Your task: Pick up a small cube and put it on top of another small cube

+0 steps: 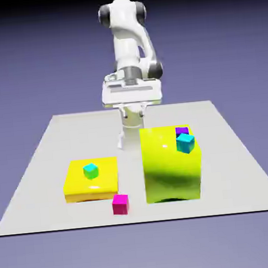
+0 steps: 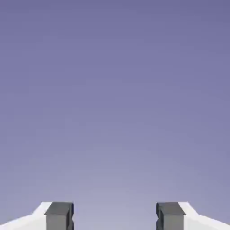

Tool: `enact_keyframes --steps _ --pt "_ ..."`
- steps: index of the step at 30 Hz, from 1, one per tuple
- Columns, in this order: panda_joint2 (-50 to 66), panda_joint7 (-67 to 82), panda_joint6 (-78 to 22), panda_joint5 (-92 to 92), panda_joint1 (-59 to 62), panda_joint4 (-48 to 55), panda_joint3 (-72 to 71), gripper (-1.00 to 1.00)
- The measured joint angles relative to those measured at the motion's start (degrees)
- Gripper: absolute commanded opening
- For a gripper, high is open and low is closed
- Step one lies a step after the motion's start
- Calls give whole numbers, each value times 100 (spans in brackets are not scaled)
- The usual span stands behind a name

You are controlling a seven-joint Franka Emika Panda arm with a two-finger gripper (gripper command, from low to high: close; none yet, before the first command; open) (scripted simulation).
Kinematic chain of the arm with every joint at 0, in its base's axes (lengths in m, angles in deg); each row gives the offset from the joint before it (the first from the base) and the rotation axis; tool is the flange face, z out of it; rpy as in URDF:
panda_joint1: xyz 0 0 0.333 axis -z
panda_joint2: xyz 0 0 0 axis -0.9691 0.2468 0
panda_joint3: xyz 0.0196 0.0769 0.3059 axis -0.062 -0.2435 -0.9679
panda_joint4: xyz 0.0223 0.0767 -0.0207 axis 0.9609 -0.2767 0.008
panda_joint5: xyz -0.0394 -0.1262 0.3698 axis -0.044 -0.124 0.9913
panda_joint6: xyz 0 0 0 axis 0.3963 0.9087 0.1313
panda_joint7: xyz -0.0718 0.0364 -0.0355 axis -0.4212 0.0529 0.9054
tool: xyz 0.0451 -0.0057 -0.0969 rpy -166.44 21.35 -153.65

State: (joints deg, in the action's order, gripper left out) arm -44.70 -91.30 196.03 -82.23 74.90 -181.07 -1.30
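Magenta cube [image 1: 120, 205] on the table [image 1: 235, 198], well apart from the fingers [image 2: 115, 218], spread wide and holding nothing.

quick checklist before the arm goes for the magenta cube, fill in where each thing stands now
- End effector open, nothing between its tips: ok
- Magenta cube in plain sight on the table, nothing on top of it: ok
- Magenta cube visible in the hand view: not ok, only backdrop shows
- End effector lined up over the magenta cube: not ok, it is back near the robot's base
- Which cube is to be the one underneath: cannot tell
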Motion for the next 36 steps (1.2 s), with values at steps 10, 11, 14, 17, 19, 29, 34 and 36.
enact_keyframes --steps 10,11,14,17,19,29,34,36 --pt "2076 94 -2103 229 -102 1672 443 0" --pt "2284 103 -2314 252 -112 1839 487 0" --pt "2907 131 -2945 320 -128 2341 620 0" --pt "3530 160 -3576 389 -166 2843 753 0" --pt "3945 178 -3997 435 -193 3177 841 0" --pt "6022 272 -6100 664 -295 4849 1284 0" --pt "6559 333 -5922 775 -300 4822 1298 0" --pt "6732 369 -5534 835 -292 4602 1256 -100"
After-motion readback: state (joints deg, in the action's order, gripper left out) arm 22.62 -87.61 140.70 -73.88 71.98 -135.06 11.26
